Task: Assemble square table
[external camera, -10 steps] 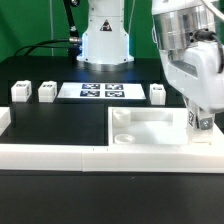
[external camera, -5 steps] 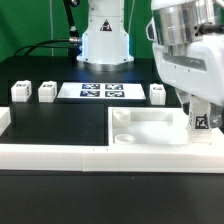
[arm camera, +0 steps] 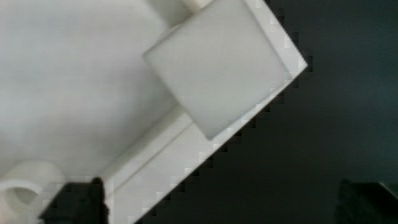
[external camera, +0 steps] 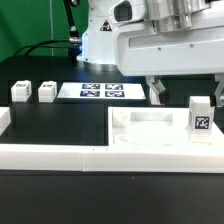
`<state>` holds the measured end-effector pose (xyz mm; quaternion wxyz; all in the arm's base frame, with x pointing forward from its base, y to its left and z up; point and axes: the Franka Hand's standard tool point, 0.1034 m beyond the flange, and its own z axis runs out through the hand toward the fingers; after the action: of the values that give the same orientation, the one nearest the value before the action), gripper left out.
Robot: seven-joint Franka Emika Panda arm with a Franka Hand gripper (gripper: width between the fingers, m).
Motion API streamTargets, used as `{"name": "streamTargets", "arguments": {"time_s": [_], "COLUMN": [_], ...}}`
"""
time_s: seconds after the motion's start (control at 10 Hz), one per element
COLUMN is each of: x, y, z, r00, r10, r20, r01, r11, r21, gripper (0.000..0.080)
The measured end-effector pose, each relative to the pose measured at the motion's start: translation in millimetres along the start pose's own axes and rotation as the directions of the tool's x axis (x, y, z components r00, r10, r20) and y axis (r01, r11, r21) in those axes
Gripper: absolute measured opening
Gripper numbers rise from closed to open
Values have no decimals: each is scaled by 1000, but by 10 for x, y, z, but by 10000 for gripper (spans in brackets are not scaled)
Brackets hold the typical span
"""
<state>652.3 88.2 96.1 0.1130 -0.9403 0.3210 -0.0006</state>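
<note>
The white square tabletop point(external camera: 150, 128) lies at the exterior view's right, against the border wall. One tagged white leg point(external camera: 202, 118) stands upright in its right corner. My gripper point(external camera: 186, 92) hangs above and just behind that leg, open and empty. In the wrist view the leg's square top point(arm camera: 222, 65) sits over the tabletop point(arm camera: 71, 90), and my gripper point(arm camera: 219, 205) shows dark fingertips point(arm camera: 75, 200) spread wide apart with nothing between them. Two more legs point(external camera: 19, 92) point(external camera: 47, 92) stand at the left. Another leg point(external camera: 160, 95) is partly hidden behind a finger.
The marker board point(external camera: 100, 91) lies flat at the back middle. The long low white border wall point(external camera: 60, 152) runs along the front. The arm's white base point(external camera: 105, 40) stands behind the marker board.
The gripper let go of the leg, opened and rose. The leg stays standing in the tabletop's right corner.
</note>
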Motion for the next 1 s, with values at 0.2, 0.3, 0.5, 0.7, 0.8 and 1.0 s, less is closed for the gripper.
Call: {"name": "streamTargets", "arguments": {"time_s": [0.2, 0.3, 0.5, 0.7, 0.8, 1.0], "x": [-106, -151, -157, -177, -212, -219], "y": [-150, -189, -80, -53, -44, -36], "z": [-41, -44, 81, 164, 225, 262], "r00": [934, 869, 688, 697, 695, 714], "r10": [-357, -493, -719, -712, -715, -697], "r20": [16, 37, 95, 82, 80, 71], "r01": [357, 493, 725, 716, 718, 699], "r11": [927, 860, 677, 685, 683, 703], "r21": [-114, -133, -130, -132, -132, -129], "gripper": [649, 649, 649, 649, 649, 649]}}
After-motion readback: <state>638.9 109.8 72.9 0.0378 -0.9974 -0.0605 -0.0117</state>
